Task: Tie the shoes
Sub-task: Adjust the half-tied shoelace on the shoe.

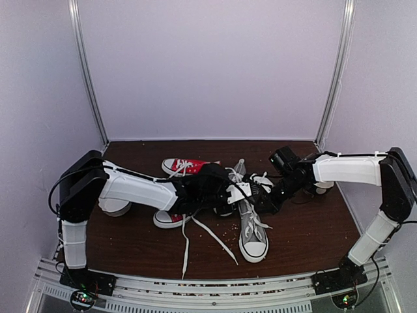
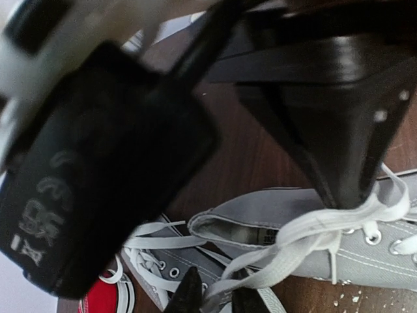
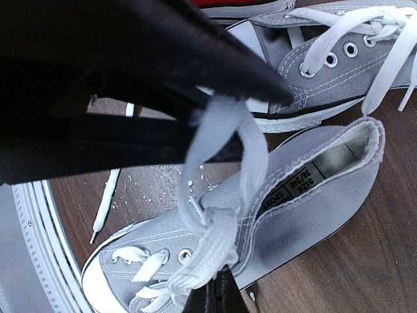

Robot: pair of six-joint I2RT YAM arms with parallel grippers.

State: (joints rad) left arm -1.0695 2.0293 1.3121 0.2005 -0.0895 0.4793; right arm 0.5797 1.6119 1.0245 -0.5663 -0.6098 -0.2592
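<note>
Right wrist: right hand [image 3: 260, 127] pinches white lace [image 3: 225, 117]; grey shoe [image 3: 306, 215] beneath.

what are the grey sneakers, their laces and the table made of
grey sneakers: woven canvas by the look, matte, fine weave and stitched seams showing. white laces: flat woven fabric, probably cotton or polyester, soft and creased. toe cap: smooth white rubber, likely. table: dark brown wood-grain surface, maybe laminate, slight sheen.

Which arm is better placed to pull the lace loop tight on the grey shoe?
Right. The right gripper is shut on the lace loop over the grey shoe and can likely just draw back; the left gripper shows no clear hold.
</note>
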